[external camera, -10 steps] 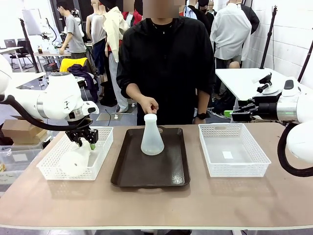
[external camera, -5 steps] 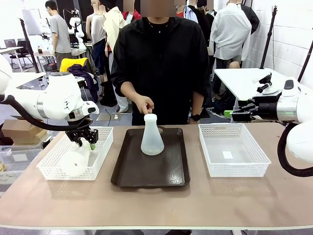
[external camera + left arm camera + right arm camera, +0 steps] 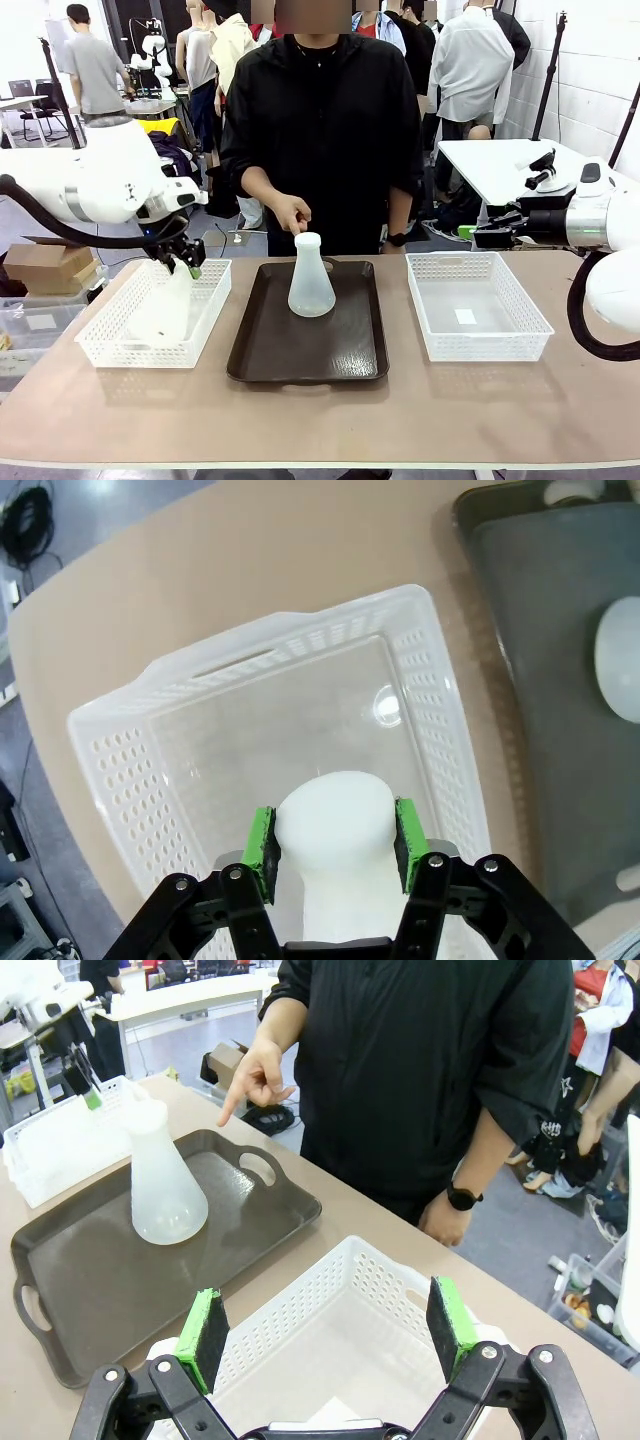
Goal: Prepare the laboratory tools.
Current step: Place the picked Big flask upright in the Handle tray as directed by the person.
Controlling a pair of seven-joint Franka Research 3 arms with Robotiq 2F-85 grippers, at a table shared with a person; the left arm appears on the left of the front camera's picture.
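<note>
Over the left basket (image 3: 150,315), your left gripper (image 3: 181,262) pinches a flask (image 3: 165,305) by its neck; your right gripper (image 3: 325,1335) gapes wide, holding nothing.

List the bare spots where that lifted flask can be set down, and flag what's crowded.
The tray is bare on its near half, in front of the standing flask. The right basket is free except for a small white slip. The tabletop strip along the near edge is bare. Crowded: the tray's far end, where the person's hand points above the flask.

Frosted-white flask (image 3: 311,282), dark brown tray (image 3: 345,350)
</note>
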